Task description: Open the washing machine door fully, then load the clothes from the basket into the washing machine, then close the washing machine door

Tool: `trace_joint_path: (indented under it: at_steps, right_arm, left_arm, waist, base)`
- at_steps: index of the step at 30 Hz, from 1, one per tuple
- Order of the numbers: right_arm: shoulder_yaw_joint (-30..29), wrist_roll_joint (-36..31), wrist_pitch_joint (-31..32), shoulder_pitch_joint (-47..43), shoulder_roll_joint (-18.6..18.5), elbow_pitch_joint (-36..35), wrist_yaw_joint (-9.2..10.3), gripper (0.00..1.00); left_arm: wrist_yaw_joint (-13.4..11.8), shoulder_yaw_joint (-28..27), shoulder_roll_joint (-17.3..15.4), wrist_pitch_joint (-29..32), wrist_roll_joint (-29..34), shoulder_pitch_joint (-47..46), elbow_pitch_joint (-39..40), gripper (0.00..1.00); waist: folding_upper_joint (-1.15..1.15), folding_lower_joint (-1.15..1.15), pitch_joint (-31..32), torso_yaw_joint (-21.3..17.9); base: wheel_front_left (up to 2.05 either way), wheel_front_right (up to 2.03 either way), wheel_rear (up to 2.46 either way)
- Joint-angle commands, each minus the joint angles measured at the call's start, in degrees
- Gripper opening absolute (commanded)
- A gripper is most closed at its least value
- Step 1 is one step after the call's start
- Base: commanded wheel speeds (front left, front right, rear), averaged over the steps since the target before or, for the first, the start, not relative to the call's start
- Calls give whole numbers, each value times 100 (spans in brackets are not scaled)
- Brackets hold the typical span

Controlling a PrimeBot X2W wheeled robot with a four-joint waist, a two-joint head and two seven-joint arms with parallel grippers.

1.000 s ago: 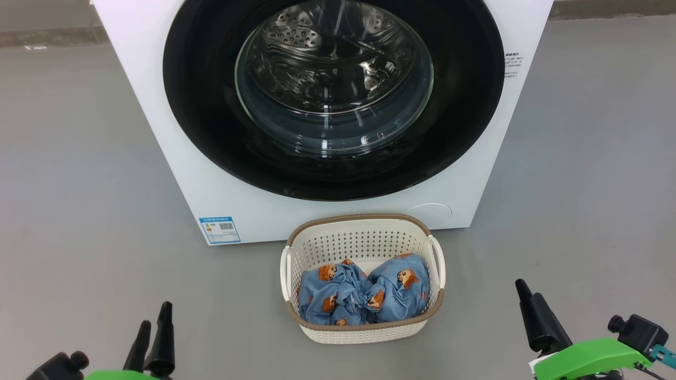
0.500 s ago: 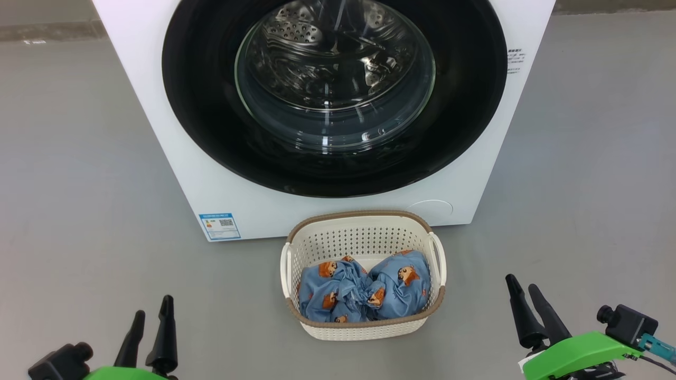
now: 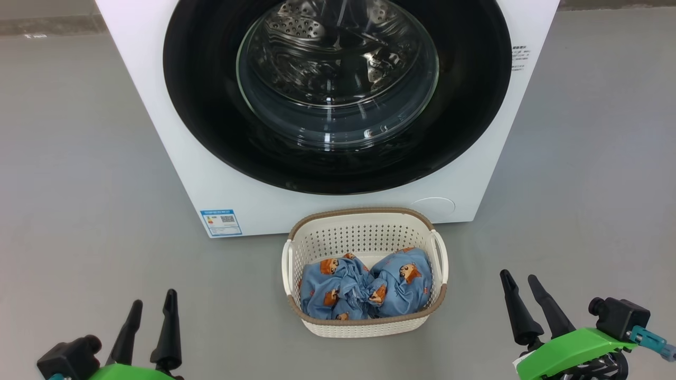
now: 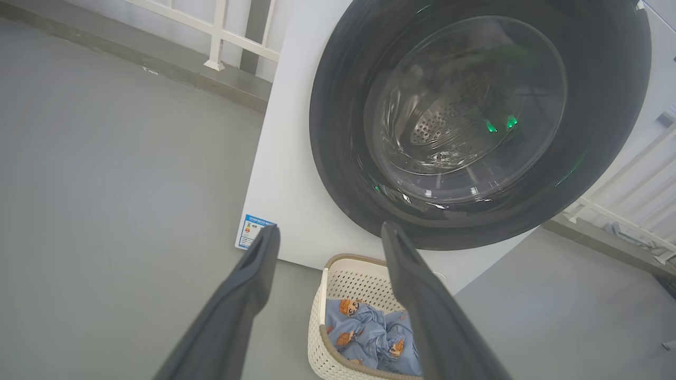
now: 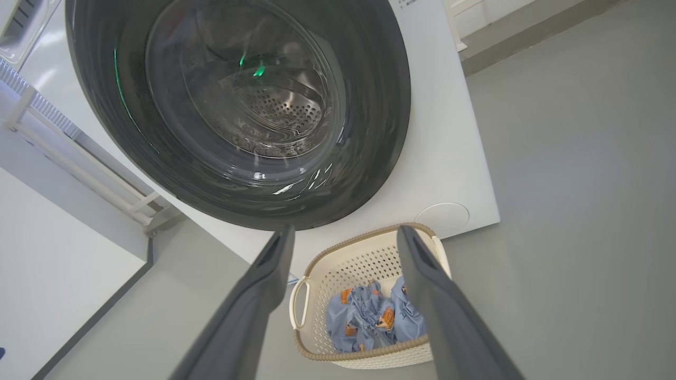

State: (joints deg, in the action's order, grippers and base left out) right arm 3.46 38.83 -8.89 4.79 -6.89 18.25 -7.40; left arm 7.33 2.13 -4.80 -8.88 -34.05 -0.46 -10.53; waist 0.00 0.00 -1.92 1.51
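Head view: round black-rimmed glass door [image 3: 338, 89] at top is shut; blue printed clothes [image 3: 364, 287] sit in cream plastic basket [image 3: 364, 328]. Left fingers [image 3: 169, 327] and right fingers [image 3: 515, 306] spread, empty. All 3 steps look undone.

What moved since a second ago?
The right gripper turned and drifted left, so both dark fingers show apart. The camera shifted slightly. Nothing was grabbed: that gripper and the left gripper stay open, the blue printed clothes lie in the cream perforated basket, the round glossy black washing machine door stays shut.
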Motion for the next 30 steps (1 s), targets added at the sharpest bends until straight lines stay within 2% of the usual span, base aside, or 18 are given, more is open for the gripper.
trace_joint_path:
  at_steps: [1, 15, 30]
  right_arm:
    - [155, -180, -88, 260, -68, -138, -7, 100]
    - [294, -1011, -322, 296, -123, -117, -8, 100]
    - [61, -2067, -591, 171, -99, -184, -9, 100]
  left_arm:
    - [11, -124, -145, -86, 212, -274, 197, 100]
    - [13, -72, -220, -321, 999, -275, 300, 100]
    - [15, -17, -326, -592, 1846, -273, 233, 100]
  waist:
    - [0, 0, -4, 4]
    - [0, 0, -5, -4]
    - [0, 0, 11, -50]
  base:
    - [0, 0, 0]
    - [0, 0, 0]
    - [0, 0, 0]
